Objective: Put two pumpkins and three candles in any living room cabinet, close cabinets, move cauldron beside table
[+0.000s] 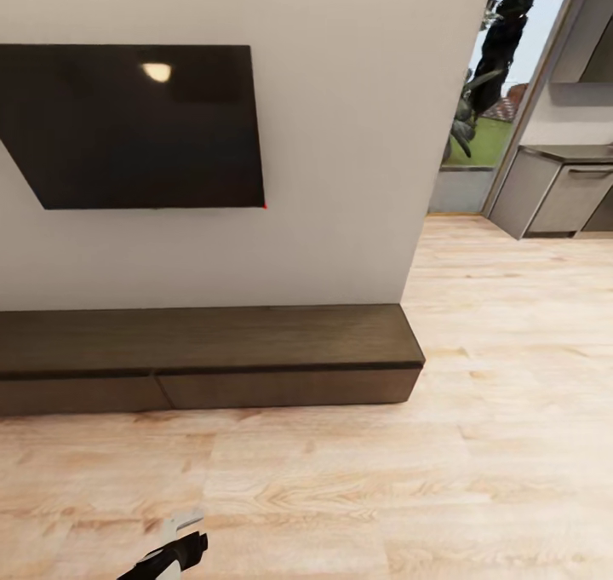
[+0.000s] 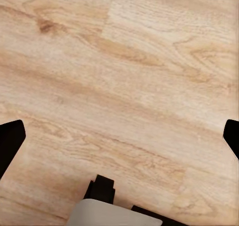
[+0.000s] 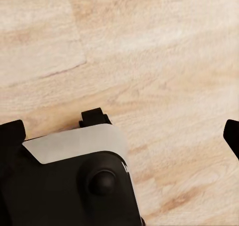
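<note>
The cabinet [image 1: 204, 350], a long low dark brown unit, stands against the white wall, and both of its drawer fronts in view are shut. Part of my left arm [image 1: 174, 550] pokes in at the bottom edge of the head view. In the left wrist view my left gripper [image 2: 119, 139] hangs open over bare wooden floor, its dark fingertips [image 2: 10, 141] far apart. My right gripper [image 3: 122, 134] is open too, above the floor and a black and white part of the robot [image 3: 74, 176]. The pumpkins, candles, cauldron and table are out of view.
A dark TV [image 1: 136, 124] hangs on the wall above the cabinet. The wall ends at the right, where light wooden floor [image 1: 511, 376] runs on toward grey kitchen units [image 1: 562, 192] and a window with a plant [image 1: 477, 94].
</note>
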You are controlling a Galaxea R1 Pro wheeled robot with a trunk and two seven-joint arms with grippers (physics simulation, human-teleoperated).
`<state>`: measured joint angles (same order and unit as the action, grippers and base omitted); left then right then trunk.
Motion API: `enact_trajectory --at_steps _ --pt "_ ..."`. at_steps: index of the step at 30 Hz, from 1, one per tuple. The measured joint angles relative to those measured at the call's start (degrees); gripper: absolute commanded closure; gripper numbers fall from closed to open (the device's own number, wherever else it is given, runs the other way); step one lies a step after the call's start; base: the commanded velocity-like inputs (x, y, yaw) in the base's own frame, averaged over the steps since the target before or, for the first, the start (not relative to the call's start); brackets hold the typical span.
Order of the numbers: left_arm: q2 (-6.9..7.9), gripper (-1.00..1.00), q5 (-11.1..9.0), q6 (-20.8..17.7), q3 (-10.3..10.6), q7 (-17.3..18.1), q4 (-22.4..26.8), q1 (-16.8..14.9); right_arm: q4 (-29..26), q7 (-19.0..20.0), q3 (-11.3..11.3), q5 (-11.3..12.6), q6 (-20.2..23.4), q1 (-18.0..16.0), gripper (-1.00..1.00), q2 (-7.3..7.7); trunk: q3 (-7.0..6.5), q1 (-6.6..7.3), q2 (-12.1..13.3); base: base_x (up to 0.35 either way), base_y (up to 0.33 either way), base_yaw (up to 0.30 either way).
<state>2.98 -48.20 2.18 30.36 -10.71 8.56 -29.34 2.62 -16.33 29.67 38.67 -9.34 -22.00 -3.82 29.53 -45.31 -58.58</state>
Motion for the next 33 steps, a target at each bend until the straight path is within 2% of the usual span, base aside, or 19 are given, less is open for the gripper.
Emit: enact_trajectory --at_steps 7,10,14,20,27,33 --pt "-0.02 -1.0 0.0 0.0 0.0 0.0 0.0 0.0 -0.2 0.1 -0.1 0.3 -1.8 0.1 -1.0 -0.43 0.0 0.0 0.0 0.203 0.0 0.0" --pt "-0.01 -1.0 0.0 0.0 0.0 0.0 0.0 0.0 -1.8 0.4 -0.1 0.2 -6.6 0.1 -1.0 -0.54 0.0 0.0 0.0 0.202 0.0 0.0" --pt "-0.02 -1.0 0.0 0.0 0.0 0.0 0.0 0.0 -4.1 0.6 0.1 0.1 -10.6 0.1 -1.0 -0.63 0.0 -0.01 0.0 0.165 0.0 0.0" --pt "-0.02 -1.0 0.0 0.0 0.0 0.0 0.0 0.0 -4.8 0.7 0.0 0.0 -11.9 0.1 -1.0 -0.65 0.0 -0.02 0.0 0.029 0.0 0.0" --pt "0.06 -1.0 0.0 -0.1 0.0 0.0 0.0 0.0 -4.8 0.4 -0.2 0.5 -15.8 0.1 -1.0 -0.65 0.0 -0.02 0.0 0.002 0.0 0.0" --pt "0.08 -1.0 0.0 -0.2 0.0 0.0 0.0 0.0 -4.8 0.5 -0.2 0.6 -16.0 0.1 -1.0 -0.61 0.0 0.0 0.0 0.11 0.0 0.0"
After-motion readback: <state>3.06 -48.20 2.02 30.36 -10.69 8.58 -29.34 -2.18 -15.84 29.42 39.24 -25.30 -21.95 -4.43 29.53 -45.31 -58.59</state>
